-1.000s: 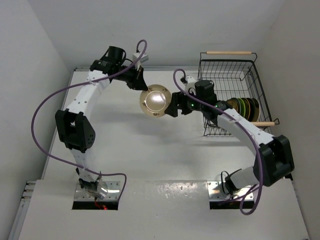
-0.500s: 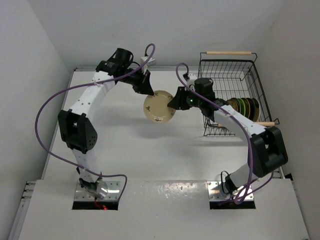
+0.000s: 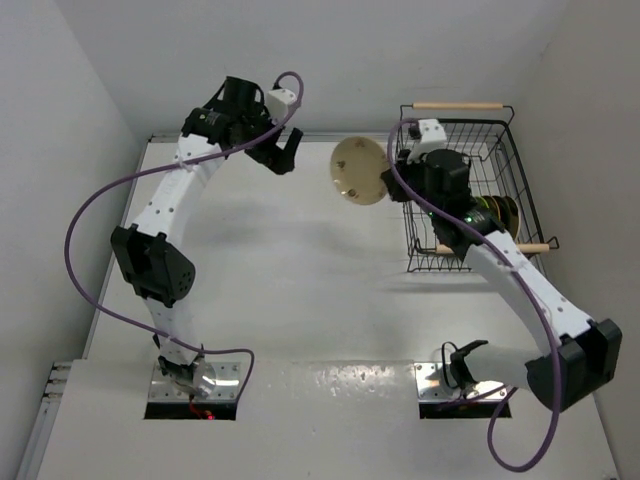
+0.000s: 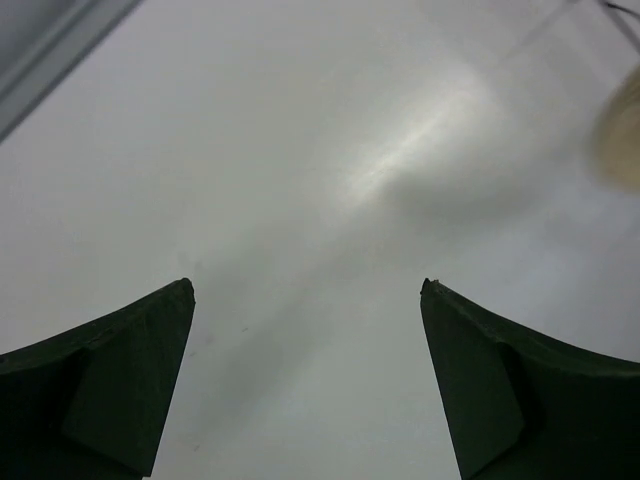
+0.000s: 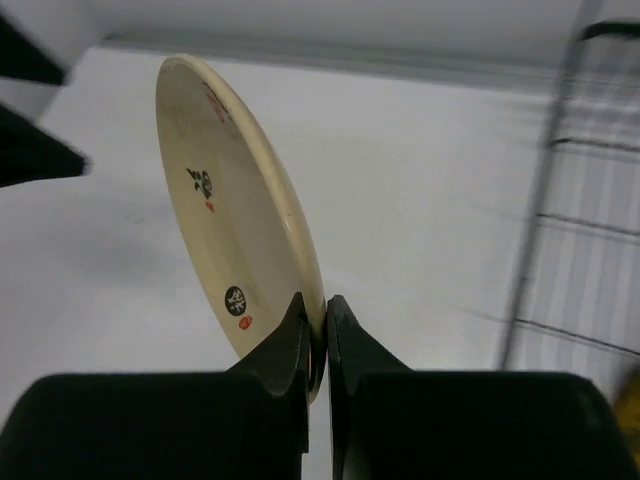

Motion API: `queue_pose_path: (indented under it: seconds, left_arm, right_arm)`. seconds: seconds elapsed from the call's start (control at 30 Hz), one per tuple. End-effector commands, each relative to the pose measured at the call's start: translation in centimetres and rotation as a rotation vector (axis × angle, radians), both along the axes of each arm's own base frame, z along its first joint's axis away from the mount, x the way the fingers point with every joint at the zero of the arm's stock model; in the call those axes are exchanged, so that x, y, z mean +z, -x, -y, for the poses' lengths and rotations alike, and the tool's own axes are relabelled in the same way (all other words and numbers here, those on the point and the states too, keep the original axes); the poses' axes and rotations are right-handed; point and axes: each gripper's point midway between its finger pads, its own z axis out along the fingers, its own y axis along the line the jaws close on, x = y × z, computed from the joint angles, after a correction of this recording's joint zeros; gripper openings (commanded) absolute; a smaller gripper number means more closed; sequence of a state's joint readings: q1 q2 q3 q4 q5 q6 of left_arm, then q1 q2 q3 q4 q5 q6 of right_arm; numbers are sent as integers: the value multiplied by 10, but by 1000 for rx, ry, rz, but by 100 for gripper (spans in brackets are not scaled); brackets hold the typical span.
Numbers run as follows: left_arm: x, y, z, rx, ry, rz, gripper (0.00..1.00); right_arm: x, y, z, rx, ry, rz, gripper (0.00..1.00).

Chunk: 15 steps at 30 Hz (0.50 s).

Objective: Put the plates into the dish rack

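Beige is what we've got pinched in the right fingers (image 5: 285,355). They're shut tight on the right rim of the beige plate (image 5: 235,220), holding it out sideways with a bit of a lean, up in the air just beside the left wall of the dish rack (image 3: 460,135).

That's a thin bite (only the very lip sits between the pads), so our main worry is the plate pivoting or sliding out if the wrist swings fast. Next risk is the rim clipping the rack's top wire on the way in.

Further in, the other plates (image 3: 490,215) stand on edge at the near right of the rack. A sloppy release could bump them, or drop this one flat instead of into a slot.

The left fingers (image 4: 110,370) are spread wide with nothing in them, over bare desk (image 3: 300,290) and well apart from the plate. No catching it from there if it goes.
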<state>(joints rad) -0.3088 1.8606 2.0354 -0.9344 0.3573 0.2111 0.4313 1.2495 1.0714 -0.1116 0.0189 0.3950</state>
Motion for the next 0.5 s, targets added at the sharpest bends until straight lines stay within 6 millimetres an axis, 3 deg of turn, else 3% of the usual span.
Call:
queue_pose_path:
  seconds: [0.0, 0.03, 0.1, 0.13, 0.2, 0.23, 0.3, 0.33, 0.43, 0.47]
  left_arm:
    - [28, -37, -71, 365, -166, 133, 100]
    - [30, -41, -81, 414, -179, 145, 100]
    - [27, -42, -89, 445, -210, 145, 100]
    - [23, -41, -89, 444, -214, 137, 100]
    - [9, -38, -85, 420, -214, 101, 100]
    - [6, -37, -85, 419, -218, 93, 100]
    - [2, -36, -83, 407, -213, 81, 100]
    - [-2, -35, -83, 406, -217, 71, 100]
    - [-5, -32, -86, 413, -229, 66, 100]
    - [-8, -31, -87, 406, -240, 61, 100]
  right_arm:
    - [50, -8, 97, -380, 259, 139, 0]
    - [60, -9, 127, -494, 305, 151, 0]
    - [64, -7, 145, -523, 450, 149, 0]
    - [65, -4, 172, -640, 517, 124, 0]
    - [59, -4, 190, -671, 616, 85, 0]
    - [48, -6, 209, -712, 653, 38, 0]
    - [30, -7, 217, -702, 694, -10, 0]
    - [10, -9, 225, -699, 711, -60, 0]
    - [-25, -8, 232, -652, 719, -160, 0]
    - [-42, -13, 225, -600, 694, -198, 0]
